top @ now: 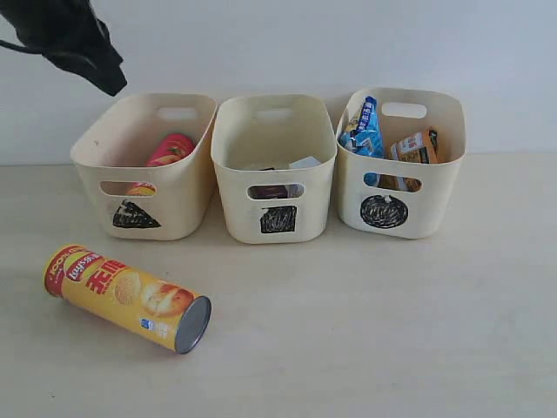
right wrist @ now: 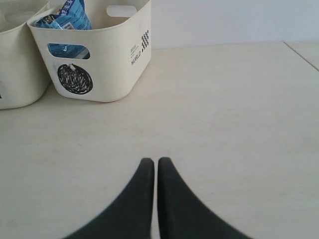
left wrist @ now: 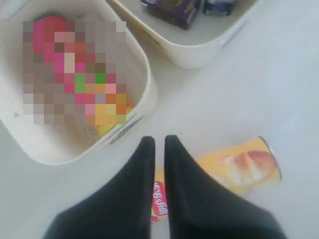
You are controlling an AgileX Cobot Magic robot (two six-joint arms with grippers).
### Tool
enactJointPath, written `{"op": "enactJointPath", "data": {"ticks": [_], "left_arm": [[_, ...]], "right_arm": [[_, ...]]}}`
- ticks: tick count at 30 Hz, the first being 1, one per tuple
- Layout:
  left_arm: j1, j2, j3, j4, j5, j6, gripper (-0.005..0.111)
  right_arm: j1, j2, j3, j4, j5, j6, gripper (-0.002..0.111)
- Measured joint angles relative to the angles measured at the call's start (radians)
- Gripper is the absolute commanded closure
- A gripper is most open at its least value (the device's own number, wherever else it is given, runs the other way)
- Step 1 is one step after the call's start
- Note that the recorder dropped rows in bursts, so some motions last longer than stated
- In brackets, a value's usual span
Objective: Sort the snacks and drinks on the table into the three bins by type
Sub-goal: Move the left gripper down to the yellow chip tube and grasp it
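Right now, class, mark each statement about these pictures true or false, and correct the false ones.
1. The yellow-orange chip tube lies on its side on the table. True.
2. The blue-black-white bag and the orange bag stand in the circle-marked bin. True.
3. The magenta chip tube is in the circle-marked bin. False: it is in the triangle-marked bin.
4. The left gripper grips the yellow-orange chip tube. False: it is shut on nothing.
5. The square-marked bin holds no drinks. False: a dark purple carton and a white and blue carton lie in it.
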Motion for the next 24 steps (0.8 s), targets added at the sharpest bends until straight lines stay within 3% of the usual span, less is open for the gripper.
{"op": "enactJointPath", "data": {"ticks": [16,24], "left_arm": [[-0.165,-0.273,0.419,0.000,0.000,0.513,0.103],[-0.204,-0.291,0.599,0.068,0.000,0.604,0.099]], "right_arm": [[0.000,0.000,0.000,0.000,0.002,0.000,0.108],[0.000,0.000,0.000,0.000,0.002,0.000,0.108]]}}
